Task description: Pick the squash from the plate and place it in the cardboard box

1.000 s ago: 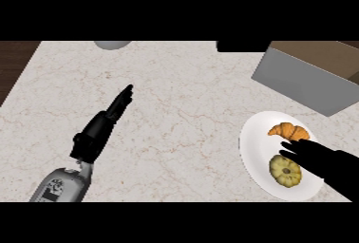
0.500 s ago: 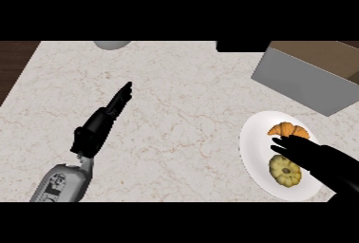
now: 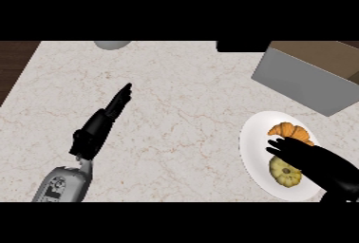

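A yellow squash (image 3: pixel 285 172) lies on the white plate (image 3: pixel 252 142) at the lower right, beside an orange croissant (image 3: pixel 289 131). My right hand (image 3: pixel 316 161) hovers over the plate with relaxed fingers, covering the squash's right side and the croissant's lower edge; it holds nothing. The cardboard box (image 3: pixel 308 76) stands at the upper right, just beyond the plate. My left hand (image 3: pixel 101 126) rests open on the counter at the left, fingers straight and pointing up-right.
A grey round object (image 3: pixel 112 44) sits at the counter's far edge, upper left. A dark object (image 3: pixel 242 46) lies next to the box at the far edge. Dark wood (image 3: pixel 14 61) borders the counter's left side.
My right hand has slid left across the plate, now reaching over the gap between the squash and the croissant. The left hand has not moved.
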You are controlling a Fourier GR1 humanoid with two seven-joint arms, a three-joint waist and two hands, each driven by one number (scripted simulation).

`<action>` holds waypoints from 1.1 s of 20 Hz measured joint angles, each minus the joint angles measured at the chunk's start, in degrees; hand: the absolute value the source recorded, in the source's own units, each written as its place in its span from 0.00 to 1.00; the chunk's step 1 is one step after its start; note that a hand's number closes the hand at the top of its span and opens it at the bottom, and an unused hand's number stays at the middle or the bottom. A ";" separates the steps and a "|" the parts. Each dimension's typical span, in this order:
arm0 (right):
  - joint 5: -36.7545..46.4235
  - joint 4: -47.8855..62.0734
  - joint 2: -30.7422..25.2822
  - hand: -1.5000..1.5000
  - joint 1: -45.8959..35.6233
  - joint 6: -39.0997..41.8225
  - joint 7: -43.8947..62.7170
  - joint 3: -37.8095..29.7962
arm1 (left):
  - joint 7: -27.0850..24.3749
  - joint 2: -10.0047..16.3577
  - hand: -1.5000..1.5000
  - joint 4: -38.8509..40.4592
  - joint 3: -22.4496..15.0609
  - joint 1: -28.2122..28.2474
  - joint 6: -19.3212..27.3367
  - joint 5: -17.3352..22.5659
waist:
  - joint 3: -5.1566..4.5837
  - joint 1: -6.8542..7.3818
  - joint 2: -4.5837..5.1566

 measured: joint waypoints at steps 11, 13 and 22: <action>7.24 6.90 4.04 0.00 -1.49 -2.59 -2.74 -0.41 | 1.40 -2.17 0.50 -2.30 2.03 1.15 -2.36 -1.78 | 0.01 -0.02 0.00; 8.89 8.00 4.62 0.00 -1.51 -3.91 -2.86 -0.42 | 1.36 -2.91 0.50 -1.43 2.21 0.44 -2.47 -2.26 | -0.01 -0.06 0.00; 13.80 12.79 7.24 1.00 -3.79 -6.78 -4.17 -1.02 | -0.46 -3.82 0.50 0.33 3.82 0.35 -3.93 -3.94 | -0.25 -0.04 -0.18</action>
